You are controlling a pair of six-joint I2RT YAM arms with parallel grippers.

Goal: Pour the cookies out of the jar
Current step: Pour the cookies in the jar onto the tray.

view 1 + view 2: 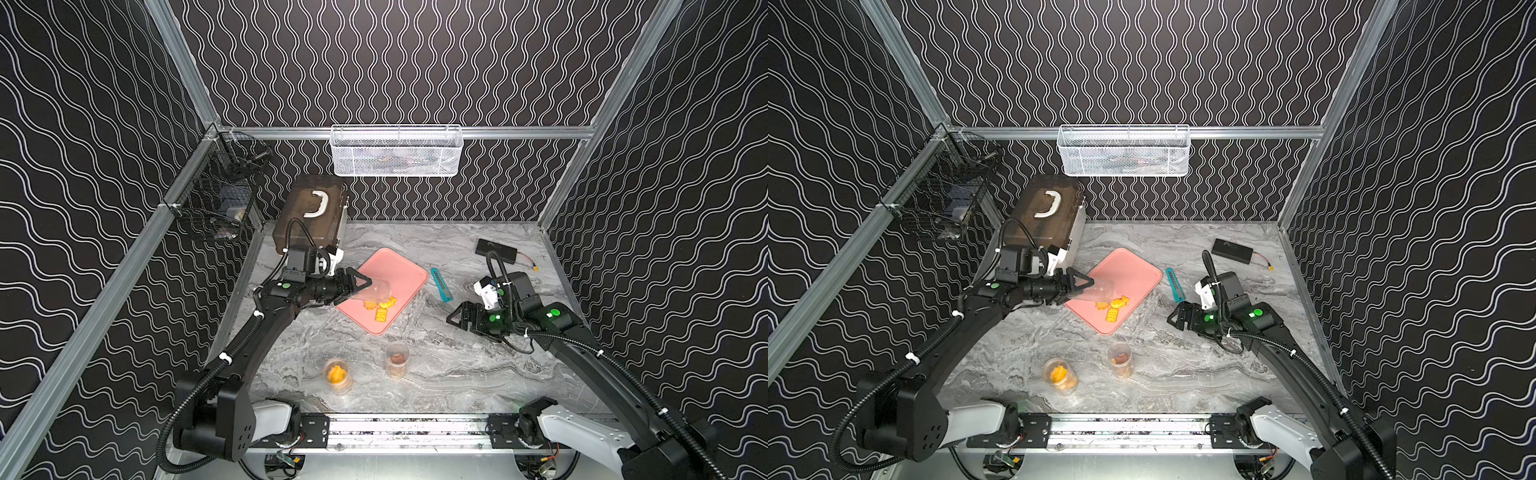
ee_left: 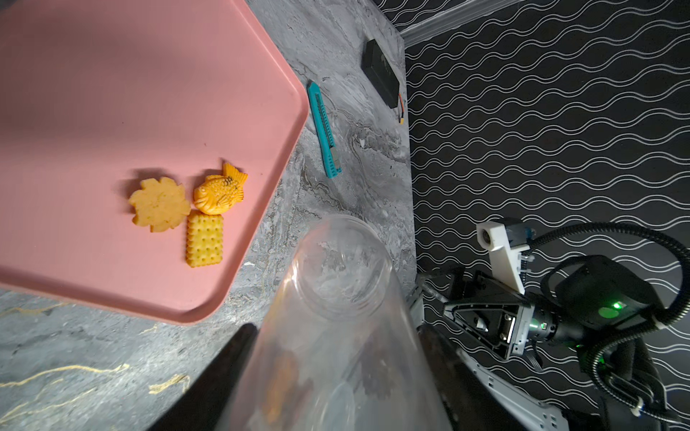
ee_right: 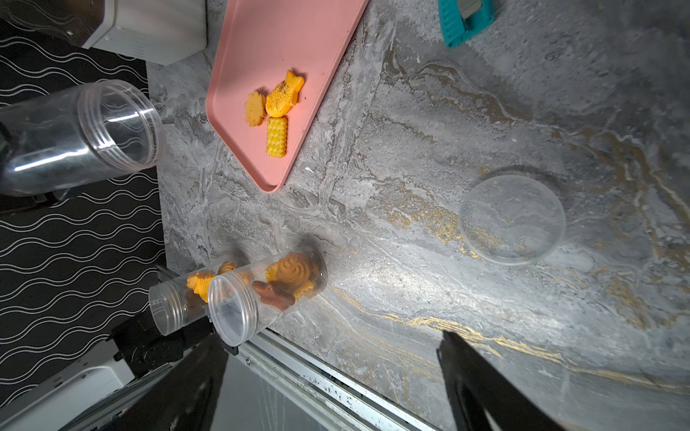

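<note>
**Jar tipped over the pink tray, three cookies lying out**

Nearest the top camera, the mounting rail (image 1: 395,428) carries both arm bases along the front edge. Between it and the pink tray (image 1: 399,270) two other jars stand upright on the marble tabletop (image 1: 457,374), apart from each other. One is a clear jar of orange biscuits (image 1: 337,374) and the other a clear jar of brown biscuits (image 1: 397,359).

The left gripper (image 1: 362,290) is clamped wide on the base end of the jar (image 1: 379,293). It holds the jar tipped almost level above the tray's left side, with the open mouth towards the tray's near corner. Brown blurs show through the wall in the left wrist view, and I cannot tell whether anything is inside.

The cookies (image 1: 380,314) lie on the tray near that corner, close to the mouth. They are a flower (image 2: 160,205), a fish (image 2: 220,192) and a dotted rectangle (image 2: 204,240), all touching.

The right gripper (image 1: 451,319) hangs well above the marble, well to the right of the tray, with its jaws wide and nothing between them. A clear round lid (image 3: 512,220) lies flat on the marble, apart from the tray.

A teal utility knife (image 1: 440,284) lies just beside the tray's right edge, and a black box (image 1: 496,249) lies farther out that way. A brown-lidded container (image 1: 309,216) stands behind the tray's left corner.
</note>
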